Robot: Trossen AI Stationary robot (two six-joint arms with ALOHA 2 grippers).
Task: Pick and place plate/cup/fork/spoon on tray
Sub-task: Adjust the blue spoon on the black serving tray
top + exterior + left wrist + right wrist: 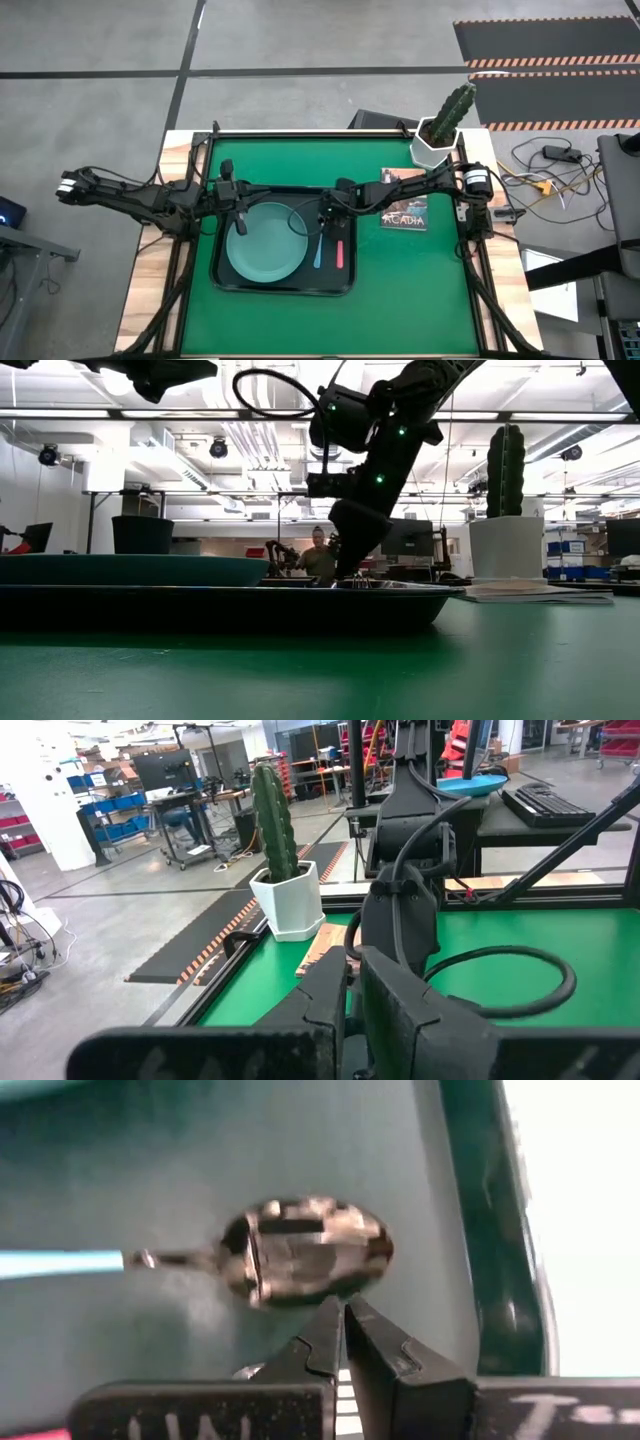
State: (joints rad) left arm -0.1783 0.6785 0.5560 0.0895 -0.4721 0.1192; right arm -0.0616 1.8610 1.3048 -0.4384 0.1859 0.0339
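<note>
Two dark arms reach in over the bench (420, 300), whose green mat fills the middle of the high view. The black tray (285, 285) lies left of centre on the mat, in the lower middle of the frame. The pale teal plate (265, 243) rests inside the tray's left half, taking up about half of its width. At the upper right corner of the bench stands a white pot with a cactus (445, 125), and just below it a small printed booklet (405, 213) lies flat on the mat, right of the tray.

In the tray's right part, right of the plate, the spoon (319, 252) with its light blue handle and the fork (339, 254) with its pink-red handle lie side by side, both running up and down the frame, the spoon nearer the plate. The cup (141, 534) shows only in the low view, at the left behind the plate; where it stands cannot be told.

The right gripper (330, 219) hangs low over the tray at the upper ends of the spoon and fork; in its wrist view the jaws are pressed together, holding nothing, just beside the spoon's silver bowl (305, 1250). The left gripper (239, 222) is above the plate's upper left rim, its jaws also pressed together and bare.
</note>
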